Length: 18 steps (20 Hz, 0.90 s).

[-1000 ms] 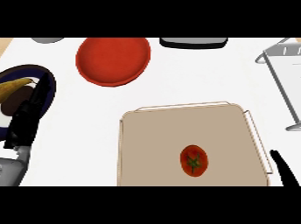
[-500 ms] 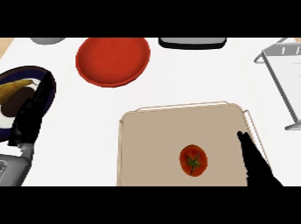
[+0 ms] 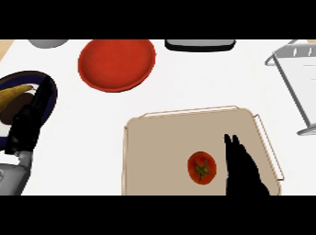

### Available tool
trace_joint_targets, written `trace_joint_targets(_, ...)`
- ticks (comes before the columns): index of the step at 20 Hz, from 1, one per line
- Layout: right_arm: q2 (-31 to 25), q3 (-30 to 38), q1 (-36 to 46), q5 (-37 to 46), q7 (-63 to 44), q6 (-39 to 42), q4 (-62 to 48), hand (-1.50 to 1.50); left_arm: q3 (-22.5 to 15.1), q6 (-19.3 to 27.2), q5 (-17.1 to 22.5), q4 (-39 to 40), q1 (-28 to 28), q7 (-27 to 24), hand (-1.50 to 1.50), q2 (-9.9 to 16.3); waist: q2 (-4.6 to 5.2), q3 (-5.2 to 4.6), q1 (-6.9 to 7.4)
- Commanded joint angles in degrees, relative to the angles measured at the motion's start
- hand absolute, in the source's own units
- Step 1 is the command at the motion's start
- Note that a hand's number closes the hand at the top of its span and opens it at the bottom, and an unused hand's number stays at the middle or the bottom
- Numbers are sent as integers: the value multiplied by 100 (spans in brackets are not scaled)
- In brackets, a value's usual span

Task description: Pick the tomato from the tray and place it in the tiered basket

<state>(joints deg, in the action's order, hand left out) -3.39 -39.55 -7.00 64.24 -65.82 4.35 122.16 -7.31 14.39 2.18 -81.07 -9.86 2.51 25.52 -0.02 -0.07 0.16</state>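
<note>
Tomato (image 3: 202,167) lies untouched on the tray (image 3: 160,137) as my right hand (image 3: 240,172) has slid up just beside it, fingers straight and apparently empty. Grasp comes next; basket (image 3: 310,82) waits at right. Left hand (image 3: 28,121) rests open.

Cut off at the edges, covered by hands

The tiered basket (image 3: 308,87) runs off the right edge, so only part of its frame shows. The right hand (image 3: 243,172) leaves the lower edge with no forearm visible, and it covers part of the tray (image 3: 181,133), whose near rim is also cropped. A black object (image 3: 200,44) and a grey one (image 3: 49,43) are sliced by the top edge; neither can be identified. The left hand (image 3: 31,120) hides part of the dark plate (image 3: 1,137).
</note>
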Motion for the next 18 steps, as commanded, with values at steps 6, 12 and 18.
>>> trace_joint_targets(6, 331, -85, 9, 779, -567, 393, -503, -150, 90, -85, -121, -148, -114, 294, 0, -135, 1, 7, -27)
trace_joint_targets(12, 335, -421, -344, 1002, -659, 250, -532, -150, 343, -221, -166, -188, -80, 285, 0, 13, -5, 7, -35)
trace_joint_targets(18, 335, 152, 71, 551, -506, -134, -1127, -150, 194, -231, -279, -148, 373, -200, 0, -327, 14, 6, 7)
